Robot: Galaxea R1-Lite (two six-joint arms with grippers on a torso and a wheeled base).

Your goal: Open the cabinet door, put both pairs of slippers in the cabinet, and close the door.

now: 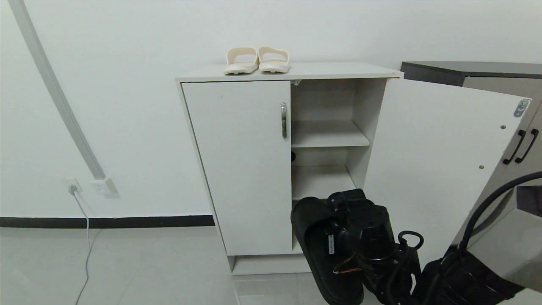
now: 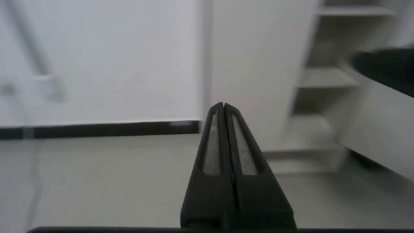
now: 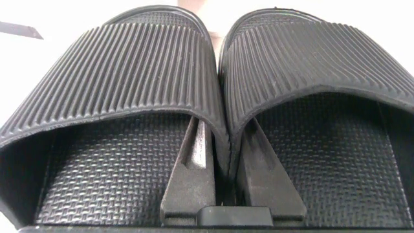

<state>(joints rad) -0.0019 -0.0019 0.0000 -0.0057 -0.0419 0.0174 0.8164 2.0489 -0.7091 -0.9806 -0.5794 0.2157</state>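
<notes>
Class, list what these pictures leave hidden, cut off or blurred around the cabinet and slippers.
Head view: the closed left door hides whatever lies behind it.
Head view: the black slippers and the right arm cover the lowest compartment of the cabinet.
Left wrist view: beyond the left claw, the open shelves are blurred.
Right wrist view: the slipper straps cover the tips of the right claw.

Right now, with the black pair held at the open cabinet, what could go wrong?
The right gripper pinches only the two inner strap edges of the black slippers, so one could slip free. Only the right door stands open; the pair may catch the closed left door or a shelf edge going in.
</notes>
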